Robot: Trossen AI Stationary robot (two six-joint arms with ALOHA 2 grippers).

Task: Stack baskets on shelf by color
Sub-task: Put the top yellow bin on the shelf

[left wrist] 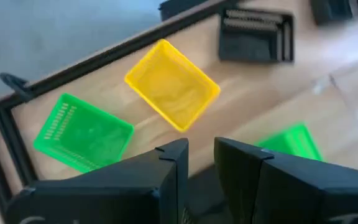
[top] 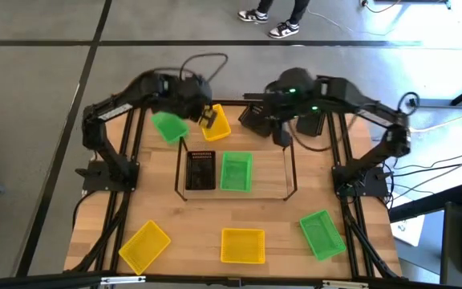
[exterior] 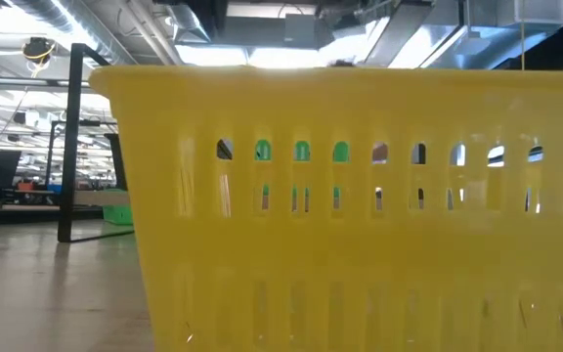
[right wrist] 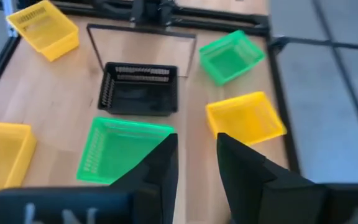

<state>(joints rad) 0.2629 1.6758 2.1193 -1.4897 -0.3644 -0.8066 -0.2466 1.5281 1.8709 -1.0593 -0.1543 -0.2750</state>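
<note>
Both empty, slightly parted grippers, left (left wrist: 197, 163) and right (right wrist: 196, 163), hover behind the black wire shelf (top: 235, 197), probably eyeing the loose yellow perforated plastic basket (top: 217, 122) there.

floor (top: 38, 120): grey, dark seams | ceiling (exterior: 291, 24): exposed ducts, bright lights

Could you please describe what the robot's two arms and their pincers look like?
Both arms are dark, almost black, jointed links on black bases. The left arm trails a looping dark cable; the right arm shows small green lights near its wrist. Each pincer, left and right, has two flat, blocky matte-black fingers.
</note>
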